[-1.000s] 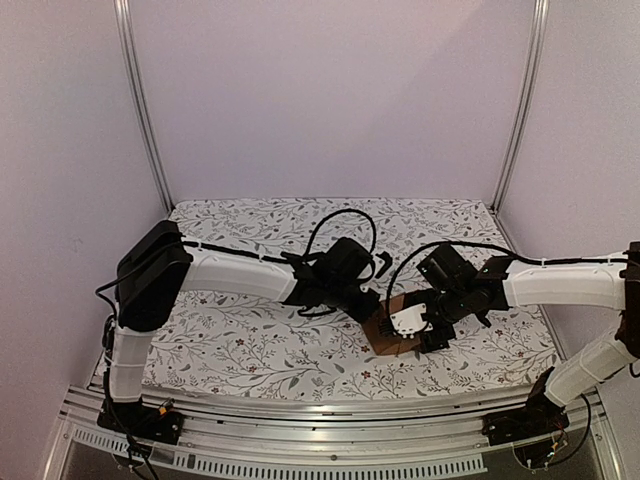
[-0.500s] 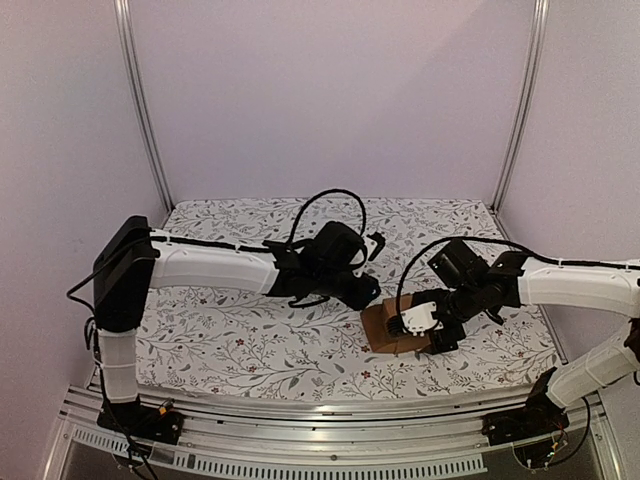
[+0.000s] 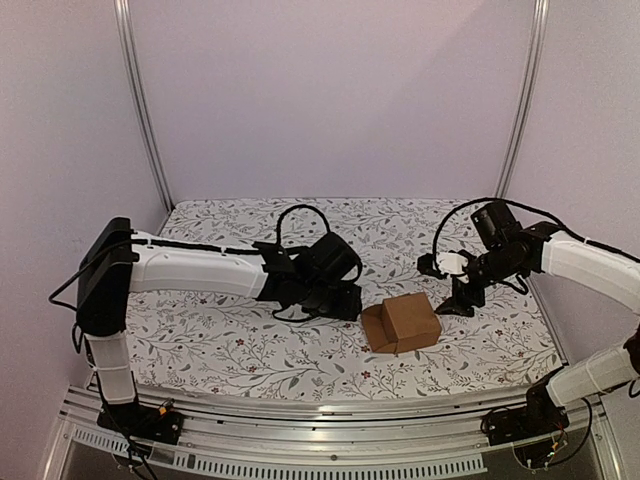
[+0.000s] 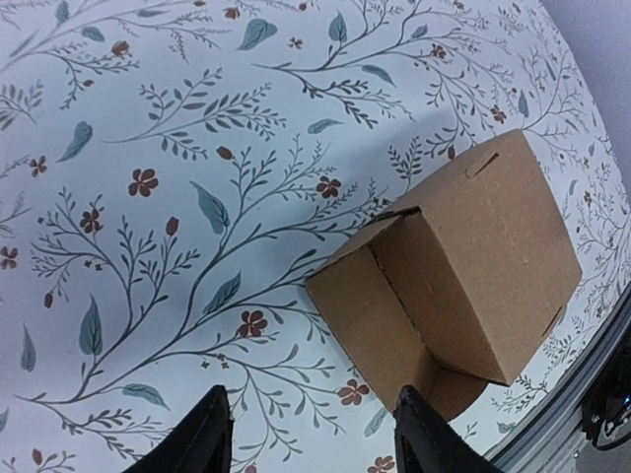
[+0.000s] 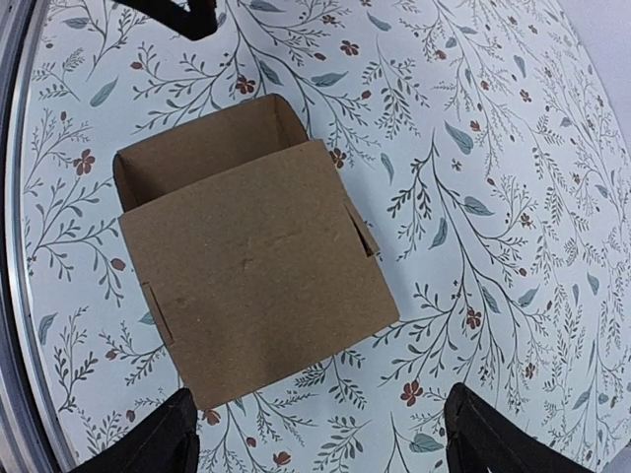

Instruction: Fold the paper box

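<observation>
The paper box [image 3: 405, 322] is folded up into a small brown cube and stands alone on the floral cloth, right of centre. One side flap sticks out at its left. My left gripper [image 3: 343, 300] is open just left of the box and touches nothing. In the left wrist view the paper box [image 4: 473, 256] lies ahead and to the right of the left gripper [image 4: 311, 439]. My right gripper [image 3: 441, 287] hangs open above and to the right of the box. Seen from the right wrist, the paper box [image 5: 251, 266] lies below the wide-open right gripper [image 5: 320, 419], clear of it.
A floral tablecloth [image 3: 230, 345] covers the table. A metal rail [image 3: 330, 415] runs along the near edge, and upright posts [image 3: 143, 110] stand at the back corners. Close walls rise on the left, right and back.
The left gripper opened and drew back to the left off the box. The right gripper lifted away up and to the right. The box now stands free.
</observation>
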